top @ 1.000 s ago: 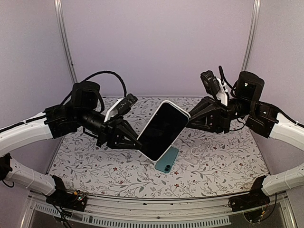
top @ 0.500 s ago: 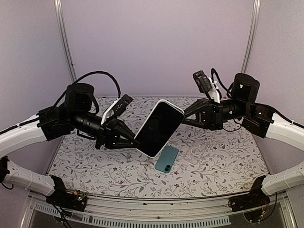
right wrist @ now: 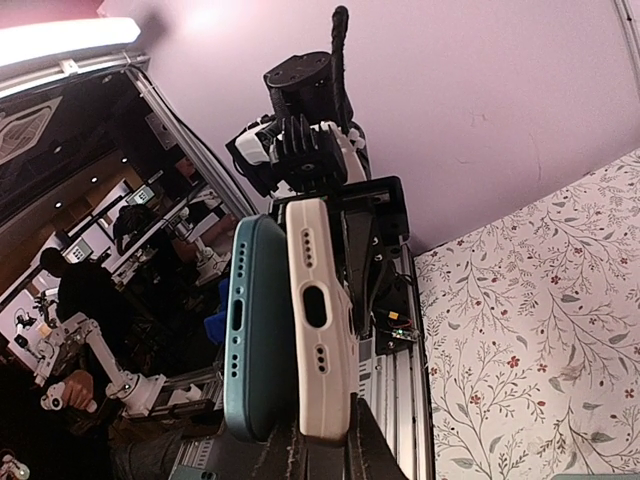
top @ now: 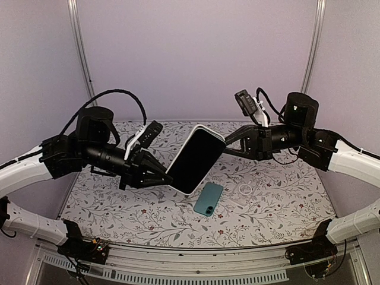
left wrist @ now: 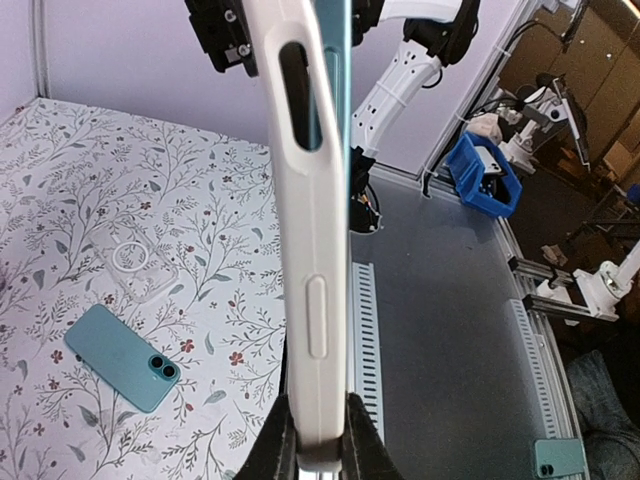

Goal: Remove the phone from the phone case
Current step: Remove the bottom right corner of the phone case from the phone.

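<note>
Two arms meet in mid-air above the flower-patterned desk point(top: 119, 219), holding a cased phone between them, tilted, with its dark screen towards the top camera. The left gripper point(top: 160, 177) is closed tight on the lower edge of the white phone case point(right wrist: 318, 320); the right gripper point(top: 227, 143) is pinched shut on the case's upper end. In the right wrist view, the teal phone point(right wrist: 255, 330) stands just beside the case at that end. A second teal phone point(top: 208, 199) lies on the desk below, near a clear case point(top: 243, 191).
</note>
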You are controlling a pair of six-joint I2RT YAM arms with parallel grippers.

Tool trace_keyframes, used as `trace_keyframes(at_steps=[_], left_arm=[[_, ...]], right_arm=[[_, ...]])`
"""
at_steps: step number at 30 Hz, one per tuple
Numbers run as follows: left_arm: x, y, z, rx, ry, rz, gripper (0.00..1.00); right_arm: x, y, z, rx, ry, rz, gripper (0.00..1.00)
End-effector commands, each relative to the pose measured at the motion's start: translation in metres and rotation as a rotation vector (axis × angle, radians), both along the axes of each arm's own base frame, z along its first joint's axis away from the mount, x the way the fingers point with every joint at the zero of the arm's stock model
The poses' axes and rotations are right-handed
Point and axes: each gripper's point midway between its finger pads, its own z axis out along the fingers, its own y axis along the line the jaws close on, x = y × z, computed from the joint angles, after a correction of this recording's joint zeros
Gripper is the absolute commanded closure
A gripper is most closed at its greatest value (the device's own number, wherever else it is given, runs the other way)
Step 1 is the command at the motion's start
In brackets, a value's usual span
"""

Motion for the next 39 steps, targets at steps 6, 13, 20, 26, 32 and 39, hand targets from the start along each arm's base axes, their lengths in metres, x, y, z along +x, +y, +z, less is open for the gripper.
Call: trace_keyframes(at_steps=[6, 13, 20, 26, 32, 39], left_arm=[[0.006, -0.001, 0.044, -0.167, -0.185, 0.046, 1.00], [0.008, 0.002, 0.042, -0.155, -0.197, 0.068, 1.00], [0.006, 0.003, 0.038, -0.153, -0.193, 0.060, 1.00], [0.006, 0.008, 0.027, -0.137, -0.190, 0.075, 1.00], [0.014, 0.018, 0.019, -0.120, -0.199, 0.117, 1.00], [0.022, 0.024, 0.010, -0.096, -0.202, 0.127, 1.00]], right_arm=[[0.000, 0.011, -0.014, -0.066, 0.101, 0.014, 1.00], [0.001, 0.013, -0.014, -0.076, 0.132, 0.014, 1.00], [0.002, 0.010, -0.010, -0.079, 0.084, -0.003, 0.82], [0.005, 0.002, -0.004, -0.091, -0.003, -0.043, 0.47], [0.018, -0.020, -0.004, -0.126, -0.087, -0.173, 0.30], [0.011, -0.052, 0.009, -0.112, -0.191, -0.269, 0.22]])
